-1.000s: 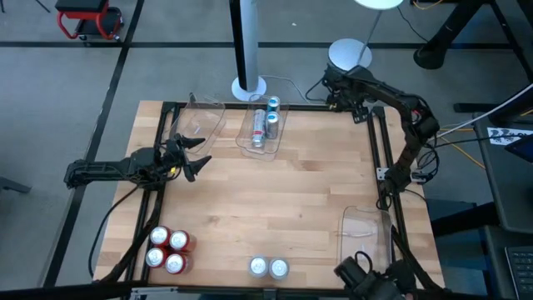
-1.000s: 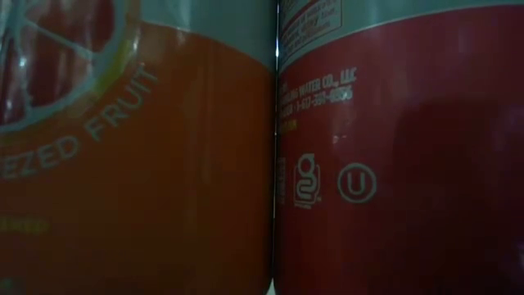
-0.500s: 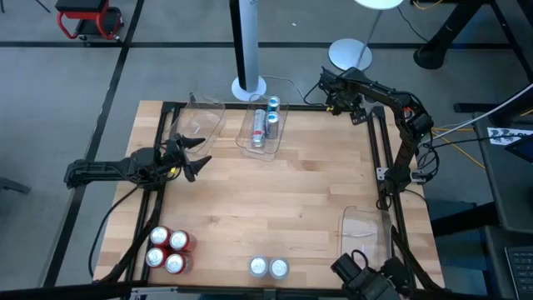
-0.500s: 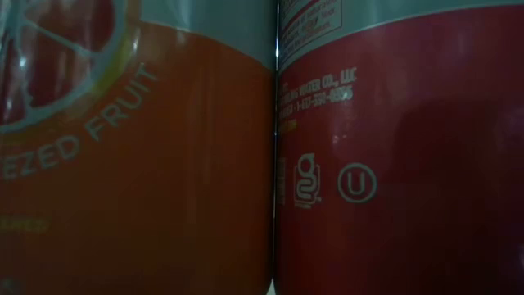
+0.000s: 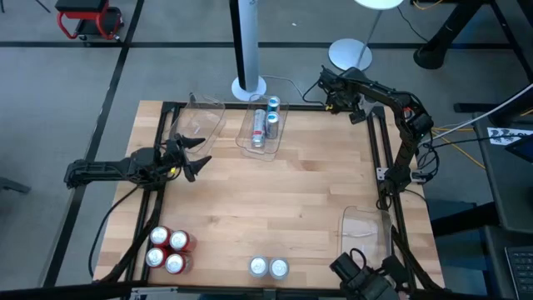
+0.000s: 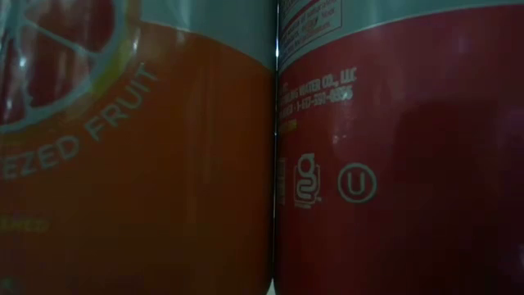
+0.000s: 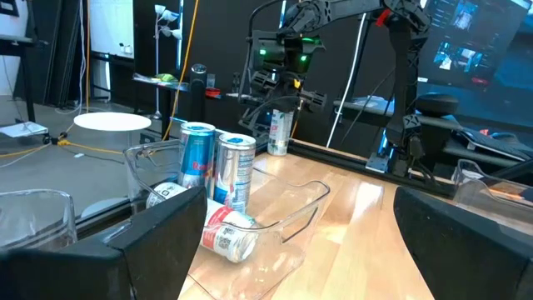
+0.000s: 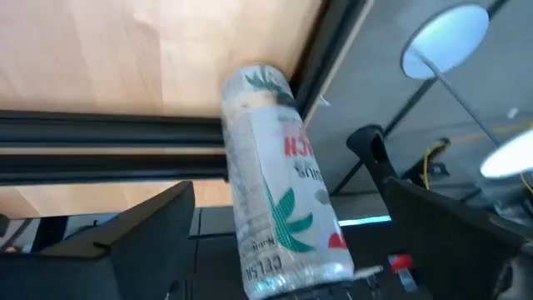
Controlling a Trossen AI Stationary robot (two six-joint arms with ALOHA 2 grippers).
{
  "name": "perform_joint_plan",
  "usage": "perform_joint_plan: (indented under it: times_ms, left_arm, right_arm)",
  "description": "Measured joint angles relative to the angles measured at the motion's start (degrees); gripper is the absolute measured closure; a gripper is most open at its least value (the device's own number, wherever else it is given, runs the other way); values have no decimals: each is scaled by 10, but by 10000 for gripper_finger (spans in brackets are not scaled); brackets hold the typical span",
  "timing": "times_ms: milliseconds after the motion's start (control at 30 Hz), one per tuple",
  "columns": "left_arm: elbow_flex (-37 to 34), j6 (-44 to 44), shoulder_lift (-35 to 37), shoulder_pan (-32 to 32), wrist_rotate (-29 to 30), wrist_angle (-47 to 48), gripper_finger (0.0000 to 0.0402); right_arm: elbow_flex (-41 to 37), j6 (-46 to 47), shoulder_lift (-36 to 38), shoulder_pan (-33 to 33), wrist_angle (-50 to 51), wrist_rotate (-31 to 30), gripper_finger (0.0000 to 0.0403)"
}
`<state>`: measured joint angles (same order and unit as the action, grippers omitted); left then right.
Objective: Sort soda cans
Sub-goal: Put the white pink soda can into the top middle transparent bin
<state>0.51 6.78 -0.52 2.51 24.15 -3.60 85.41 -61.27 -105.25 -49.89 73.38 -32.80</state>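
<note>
- The middle clear bin at the far edge of the table serves as my landmark; it holds three cans, two upright blue-and-silver ones and one lying on its side with a red-and-white label.
- The left wrist view shows the same: two upright cans stand side by side, with the fallen can lying just in front of them inside the bin.
- The left gripper hovers to the left of that bin, near a second clear bin, its fingers spread wide with nothing between them.
- The right gripper is to the right of the middle bin, out at the table's far right corner over the black frame rail.
- In the right wrist view a white can with green leaf markings and red lettering lies between that gripper's spread fingers; I cannot tell whether they touch it.
- Four red cans stand clustered at the near left corner, well apart from the middle bin.
- Two silver-topped cans stand side by side at the near edge, almost straight across the table from the middle bin.
- A third clear bin sits near the right rail, towards the near side.
- The low view is filled by two red-orange can walls pressed up close.
</note>
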Motion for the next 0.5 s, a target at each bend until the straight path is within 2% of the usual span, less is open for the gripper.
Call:
perform_joint_plan:
  times_ms: [200, 500]
  left_arm:
    - [0, -1, 0, 0, 0, 0, 27]
    - [0, 1, 0, 0, 0, 0, 27]
  right_arm:
    - [0, -22, -4, 0, -2, -15, 34]
    - [0, -22, -46, 0, 6, -41, 32]
